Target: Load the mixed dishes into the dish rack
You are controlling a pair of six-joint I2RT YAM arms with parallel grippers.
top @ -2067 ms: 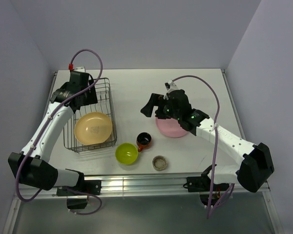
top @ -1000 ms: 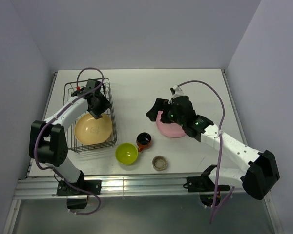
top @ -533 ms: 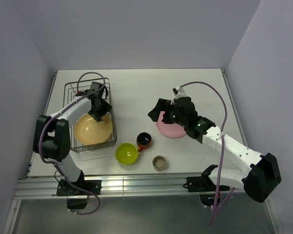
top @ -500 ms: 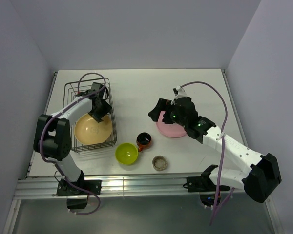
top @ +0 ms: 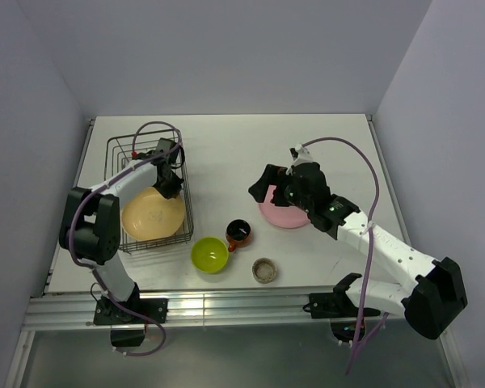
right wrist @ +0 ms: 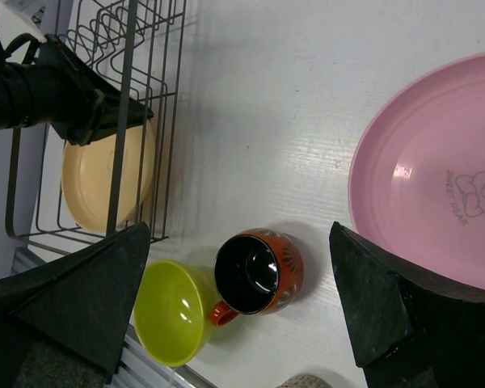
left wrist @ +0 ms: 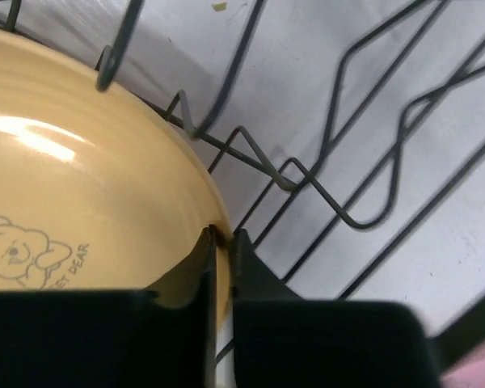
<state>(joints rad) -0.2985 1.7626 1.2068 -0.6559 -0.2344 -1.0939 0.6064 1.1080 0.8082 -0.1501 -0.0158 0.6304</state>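
Yellow-orange plate [left wrist: 81, 202] | rim pinched between left jaws | right jaws spread

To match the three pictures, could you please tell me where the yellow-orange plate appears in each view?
Top external: lower left, the yellow-orange plate sits inside the dish rack's near end.
Left wrist: the plate fills the left half, rim between the left hand's fingers.
Right wrist: the plate is at the left edge, behind rack wires.
Shared landmark: the black wire dish rack.

Overhead camera spans the table [top: 226, 153]; all three views share the yellow-orange plate [top: 149, 217].
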